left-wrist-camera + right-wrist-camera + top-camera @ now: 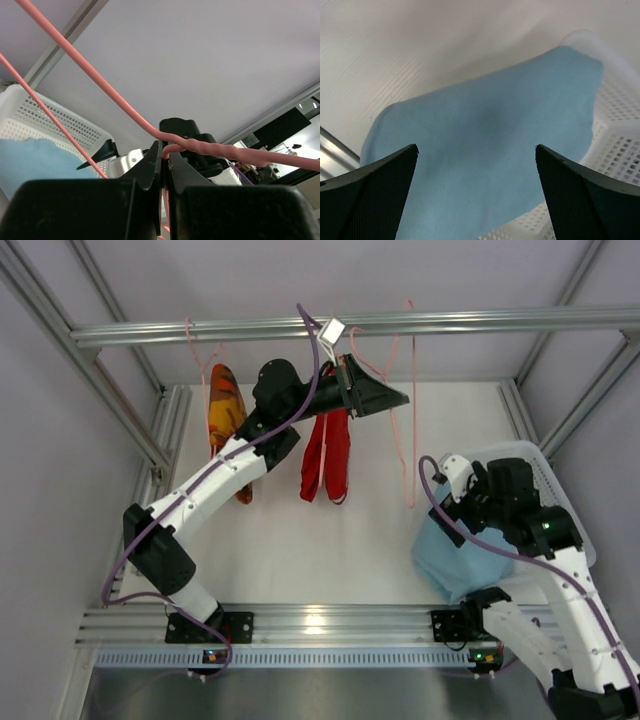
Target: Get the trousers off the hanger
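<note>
1. The light blue trousers (455, 558) are being shown off any hanger, draped over the near-left rim of the white basket (565, 490) at the right of the worktop (290, 550). This share of the task is being judged as done, or very nearly.
2. The right gripper (475, 148) is being held wide open just above that blue cloth, and nothing is being gripped between its fingers.
3. The red trousers (325, 455) are being carried by a hanger under the rail (480, 320), at the far middle.
4. The pink hanger wire (210, 149) is being pinched by the left gripper (165, 156), its fingers drawn narrow on it, just above and right of the red pair.
5. The orange-yellow patterned trousers (225, 410) are being carried by a hanger at the far left, with no gripper touching them.
6. An empty pink hanger (411, 440) is being shown right of the red pair.
7. One pair of three is being counted as removed, and two are being judged as left, the red likely next.
</note>
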You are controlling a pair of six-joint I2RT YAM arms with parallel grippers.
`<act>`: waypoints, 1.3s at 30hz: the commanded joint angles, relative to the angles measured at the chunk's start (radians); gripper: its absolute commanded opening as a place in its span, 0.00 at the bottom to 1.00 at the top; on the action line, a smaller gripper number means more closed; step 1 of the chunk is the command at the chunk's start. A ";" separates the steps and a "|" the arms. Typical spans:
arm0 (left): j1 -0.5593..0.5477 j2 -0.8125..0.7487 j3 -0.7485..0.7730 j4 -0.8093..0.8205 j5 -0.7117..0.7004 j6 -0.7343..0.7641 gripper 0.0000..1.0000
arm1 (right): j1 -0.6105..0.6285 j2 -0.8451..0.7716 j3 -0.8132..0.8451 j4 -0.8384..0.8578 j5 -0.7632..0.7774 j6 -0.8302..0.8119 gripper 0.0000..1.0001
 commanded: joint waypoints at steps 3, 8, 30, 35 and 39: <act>0.017 -0.010 0.037 0.085 0.005 0.001 0.00 | -0.016 0.116 0.010 -0.104 -0.075 -0.033 1.00; 0.042 -0.007 0.040 0.109 -0.009 -0.032 0.00 | -0.028 0.218 -0.021 -0.097 -0.024 -0.036 0.99; 0.062 -0.016 0.054 0.075 -0.013 -0.007 0.00 | -0.042 0.267 -0.142 0.069 0.080 -0.064 0.01; 0.063 -0.013 0.055 0.074 -0.010 -0.009 0.00 | -0.043 0.204 -0.076 0.023 0.054 -0.067 0.00; 0.063 -0.011 0.057 0.074 -0.009 -0.007 0.00 | -0.046 0.170 0.040 -0.023 0.025 -0.036 0.00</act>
